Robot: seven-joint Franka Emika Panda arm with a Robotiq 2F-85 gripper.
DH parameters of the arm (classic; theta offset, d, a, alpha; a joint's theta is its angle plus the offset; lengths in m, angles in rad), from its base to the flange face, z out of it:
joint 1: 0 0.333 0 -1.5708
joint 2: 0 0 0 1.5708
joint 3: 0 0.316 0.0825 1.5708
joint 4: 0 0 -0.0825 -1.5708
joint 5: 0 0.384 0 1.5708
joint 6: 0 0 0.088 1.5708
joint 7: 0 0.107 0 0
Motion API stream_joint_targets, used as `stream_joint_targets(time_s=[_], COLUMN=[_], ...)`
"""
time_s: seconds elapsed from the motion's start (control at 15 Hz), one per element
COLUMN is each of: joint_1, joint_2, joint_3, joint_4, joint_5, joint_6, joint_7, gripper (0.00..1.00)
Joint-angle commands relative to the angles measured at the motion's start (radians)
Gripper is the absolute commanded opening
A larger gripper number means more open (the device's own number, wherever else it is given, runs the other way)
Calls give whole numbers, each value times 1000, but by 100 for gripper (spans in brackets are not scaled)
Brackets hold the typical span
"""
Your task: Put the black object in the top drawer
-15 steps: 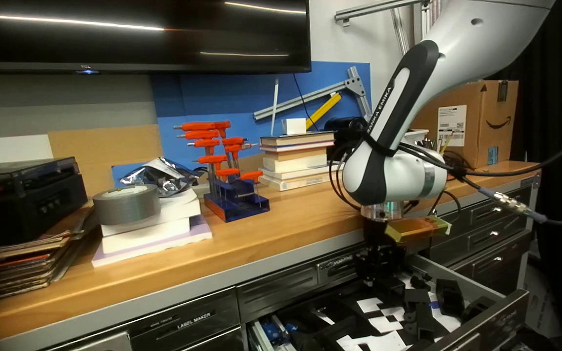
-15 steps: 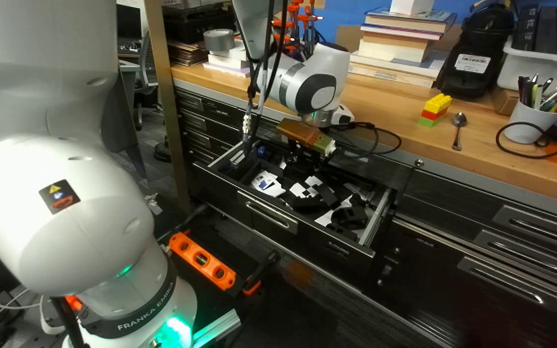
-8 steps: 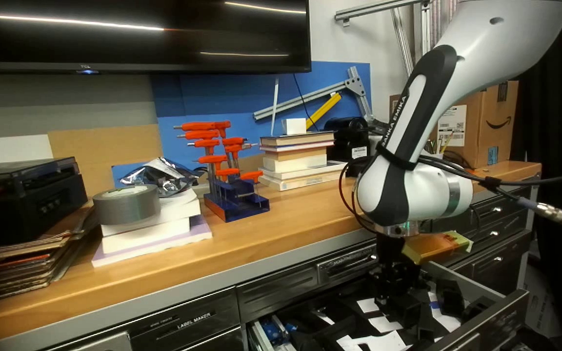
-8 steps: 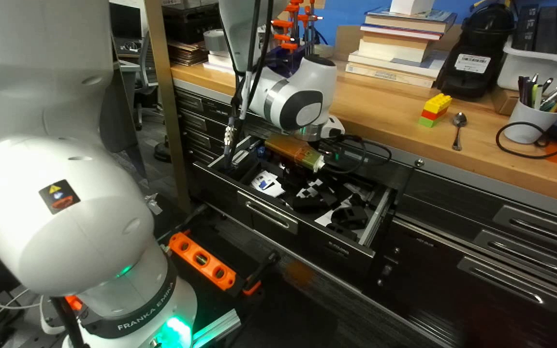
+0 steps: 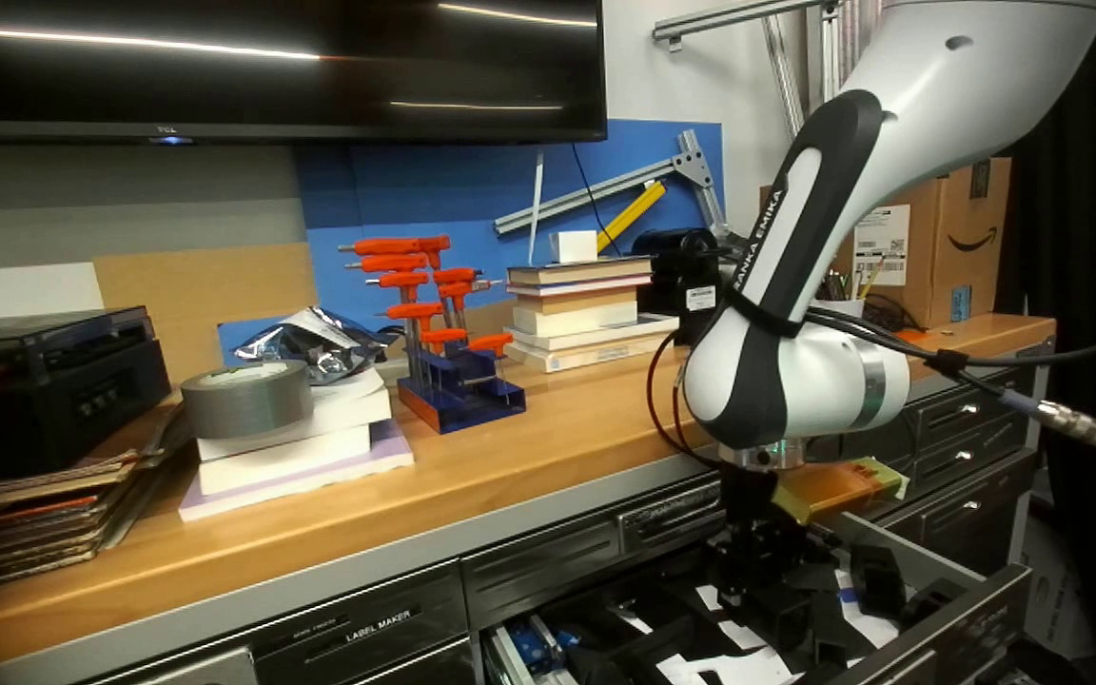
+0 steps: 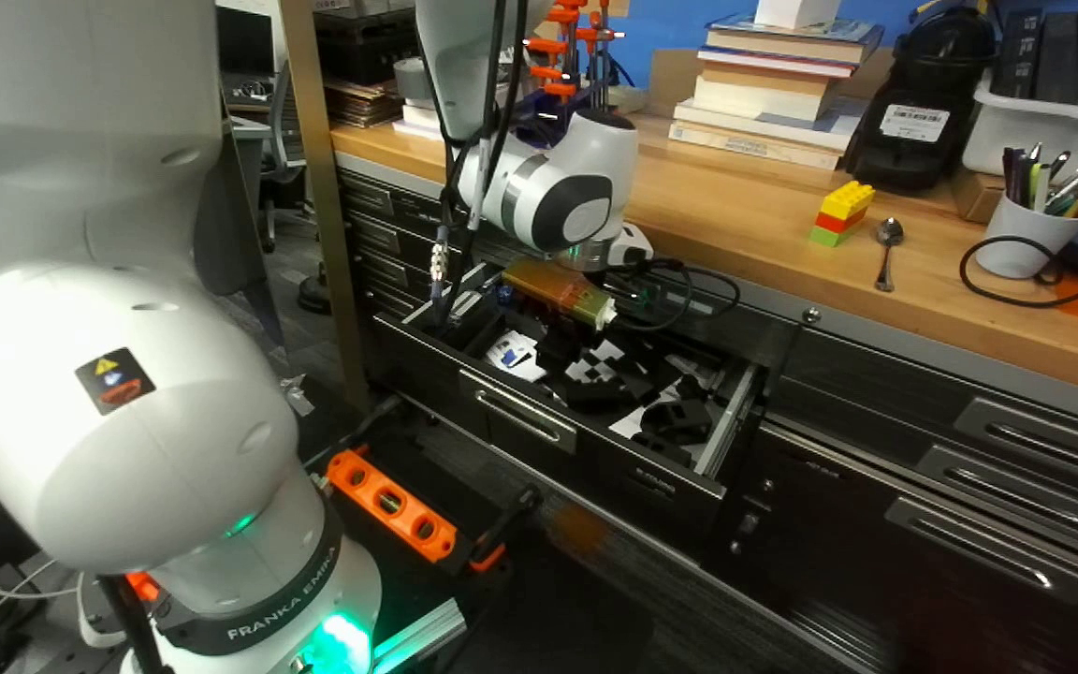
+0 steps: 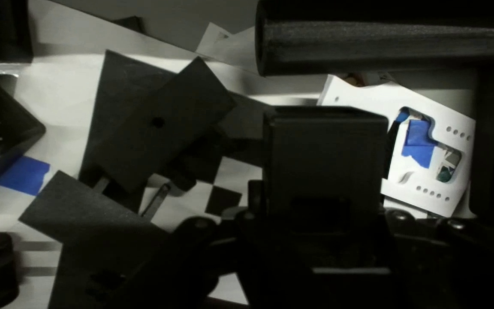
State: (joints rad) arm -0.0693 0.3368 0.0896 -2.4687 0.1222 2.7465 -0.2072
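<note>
A boxy black object (image 7: 326, 159), apparently plastic, is sitting in the grasp of the black two-fingered gripper (image 7: 322, 210), which is squeezing two opposite sides. It is looking light, stiff and fairly sturdy, though its smooth walls may be slippery; those flat sides are offering the best hold. Its blunt end is pointing straight out from the gripper; its long axis is not showing clearly. It is hanging over or within the pulled-out dark grey metal top drawer (image 6: 595, 459), near a black-and-white checkered sheet (image 7: 236, 174); contact is not showing.
</note>
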Motion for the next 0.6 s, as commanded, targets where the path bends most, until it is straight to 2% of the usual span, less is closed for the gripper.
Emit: stream_joint_targets(time_s=[0.0, 0.53], joint_1=[0, 11], joint_2=[3, 15], joint_3=[17, 12], joint_4=[37, 74], joint_5=[5, -2], joint_6=[-33, -69], joint_7=[2, 17], gripper=[31, 31])
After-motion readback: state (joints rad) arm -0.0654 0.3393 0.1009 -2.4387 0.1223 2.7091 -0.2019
